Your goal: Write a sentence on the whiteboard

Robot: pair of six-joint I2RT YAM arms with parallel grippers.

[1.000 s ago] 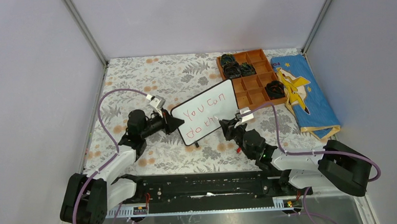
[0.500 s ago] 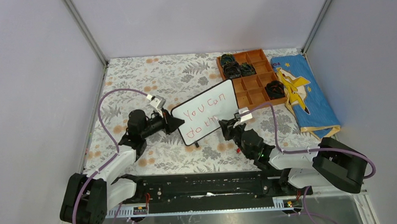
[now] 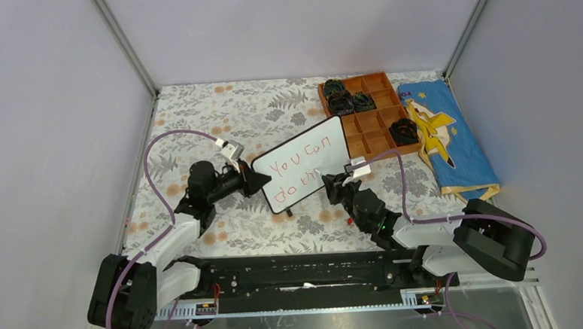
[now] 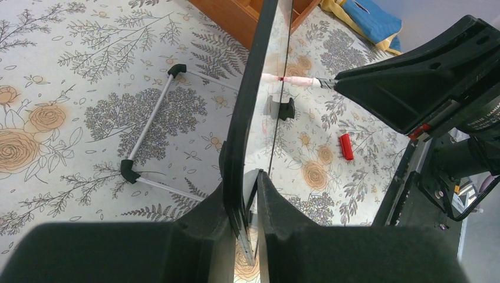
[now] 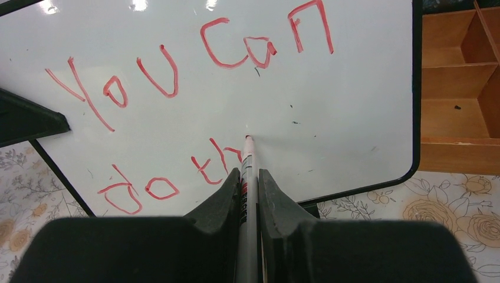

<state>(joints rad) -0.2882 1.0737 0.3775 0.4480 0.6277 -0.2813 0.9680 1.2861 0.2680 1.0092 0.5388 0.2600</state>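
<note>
The whiteboard (image 3: 304, 167) stands tilted on its edge over the floral cloth. My left gripper (image 3: 261, 183) is shut on its left edge, and the left wrist view shows the black frame (image 4: 250, 100) between the jaws of that gripper (image 4: 249, 194). The sentence (image 5: 177, 76) in red reads "You can" above "do th". My right gripper (image 5: 248, 177) is shut on a white marker (image 5: 246, 168). The marker's red tip touches the board just right of "th". In the top view the right gripper (image 3: 333, 185) is at the board's lower right.
A brown compartment tray (image 3: 369, 123) holding dark objects sits behind the board's right end. A blue cloth (image 3: 453, 141) lies right of it. A red cap (image 4: 346, 146) lies on the table near the right arm. A white rod stand (image 4: 147, 130) lies behind the board.
The right arm's rear links have shifted slightly to the left. The marker tip stays near "th" on the board. The left arm and the board have not moved.
</note>
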